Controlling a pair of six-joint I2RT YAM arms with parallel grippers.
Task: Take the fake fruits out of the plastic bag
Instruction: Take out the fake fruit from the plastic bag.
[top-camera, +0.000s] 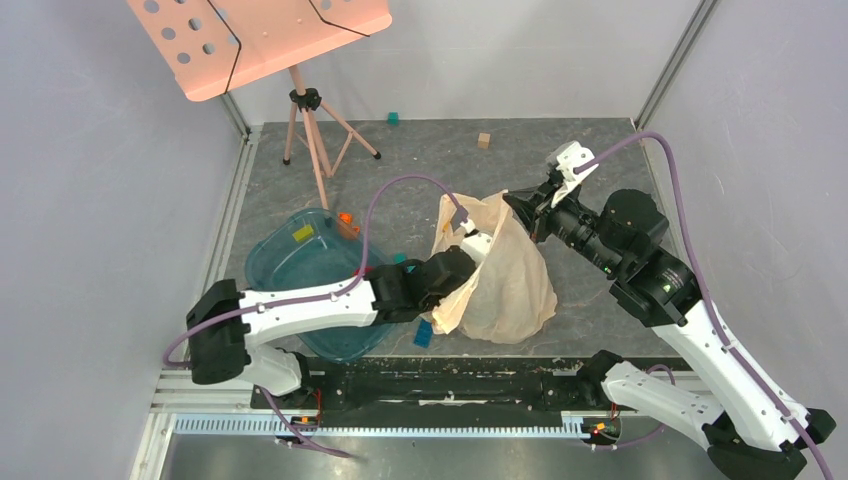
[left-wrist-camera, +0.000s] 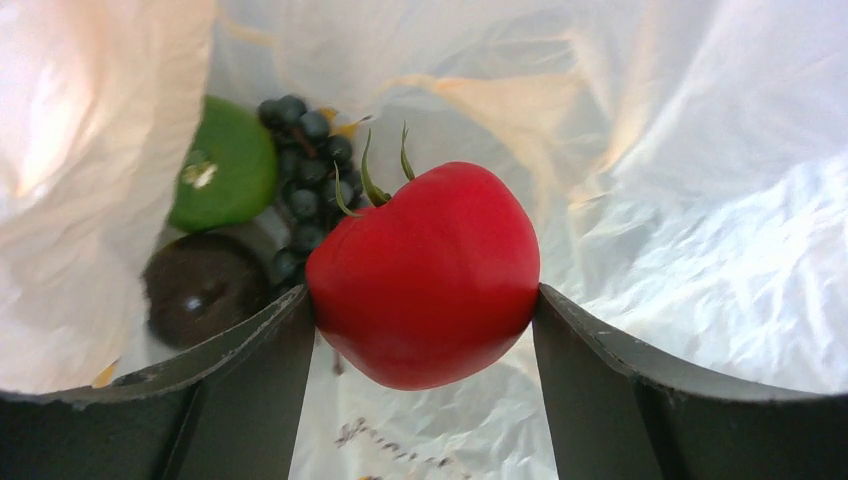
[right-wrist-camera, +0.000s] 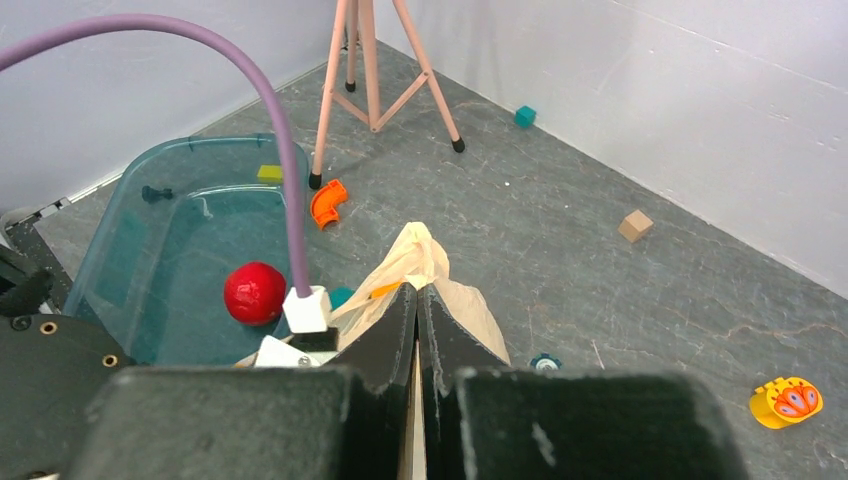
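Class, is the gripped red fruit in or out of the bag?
In. The left claw holds the red fruit, with the plastic bag surrounding it.

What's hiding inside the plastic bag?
A red fruit between the jaws of the left gripper, dark grapes, a green fruit and a dark round fruit. Anything behind the red fruit is covered.

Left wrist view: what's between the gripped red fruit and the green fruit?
Only the left wrist view shows it: grapes lie between the red fruit and the green fruit, inside the bag.
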